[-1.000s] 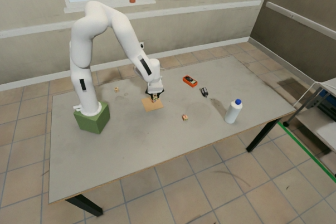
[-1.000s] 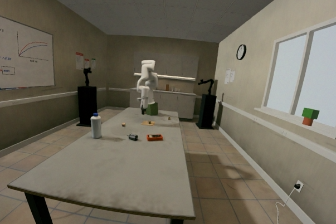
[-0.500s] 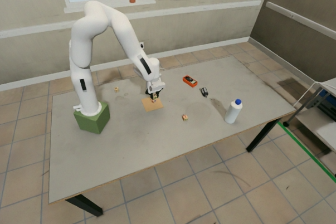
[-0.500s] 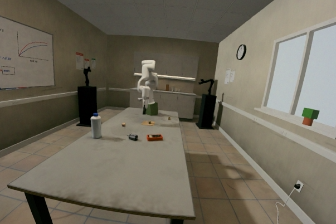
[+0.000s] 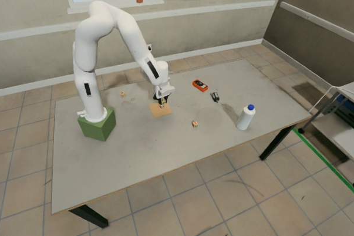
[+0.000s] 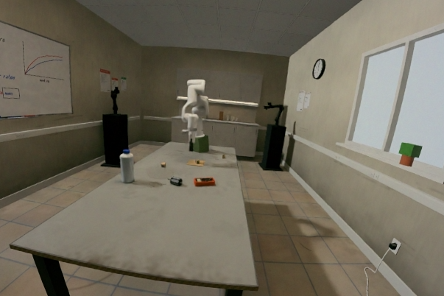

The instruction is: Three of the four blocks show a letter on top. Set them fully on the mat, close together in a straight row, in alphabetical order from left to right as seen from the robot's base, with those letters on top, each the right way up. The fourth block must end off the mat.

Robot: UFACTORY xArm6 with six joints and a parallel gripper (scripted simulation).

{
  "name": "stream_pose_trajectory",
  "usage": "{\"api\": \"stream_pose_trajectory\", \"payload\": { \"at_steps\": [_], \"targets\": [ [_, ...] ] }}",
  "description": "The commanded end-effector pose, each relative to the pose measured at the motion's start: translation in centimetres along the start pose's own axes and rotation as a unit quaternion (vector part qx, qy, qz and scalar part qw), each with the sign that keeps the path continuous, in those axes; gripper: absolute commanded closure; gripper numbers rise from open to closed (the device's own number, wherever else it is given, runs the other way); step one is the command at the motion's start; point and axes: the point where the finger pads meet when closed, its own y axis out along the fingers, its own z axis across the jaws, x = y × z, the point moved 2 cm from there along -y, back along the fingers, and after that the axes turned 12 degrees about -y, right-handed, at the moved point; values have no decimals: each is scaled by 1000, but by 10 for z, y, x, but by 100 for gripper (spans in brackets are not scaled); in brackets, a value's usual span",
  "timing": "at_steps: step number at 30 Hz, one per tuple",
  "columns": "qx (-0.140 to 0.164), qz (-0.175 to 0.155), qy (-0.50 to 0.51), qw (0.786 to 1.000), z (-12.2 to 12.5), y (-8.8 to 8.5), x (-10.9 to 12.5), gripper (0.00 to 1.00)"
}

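Note:
A tan mat [image 5: 160, 110] lies near the middle of the table; it also shows in the exterior view [image 6: 196, 162]. My gripper [image 5: 162, 100] hangs over the mat's far edge, shut on a small block [image 5: 163, 101] held a little above the mat. Another block [image 5: 162, 106] sits on the mat just below it, also seen in the exterior view [image 6: 198, 161]. A third block [image 5: 122, 94] lies on the table left of the mat. A fourth block [image 5: 195, 124] lies on the table to the mat's right and nearer the front. The letters are too small to read.
An orange device [image 5: 200, 85], a small black object [image 5: 215, 97] and a white bottle with a blue cap [image 5: 245, 117] stand on the right part of the table. The arm's green base block [image 5: 97, 124] stands at the left.

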Motion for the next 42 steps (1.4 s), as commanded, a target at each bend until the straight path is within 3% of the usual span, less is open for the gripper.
{"api": "stream_pose_trajectory", "payload": {
  "at_steps": [1,11,26,42],
  "targets": [
    [-2,0,0,1000,-2,-1,0,72],
    [-2,1,0,1000,-2,12,0,72],
    [-1,1,0,1000,-2,81,0,72],
    [-1,1,0,1000,-2,96,0,72]
  ]
}}
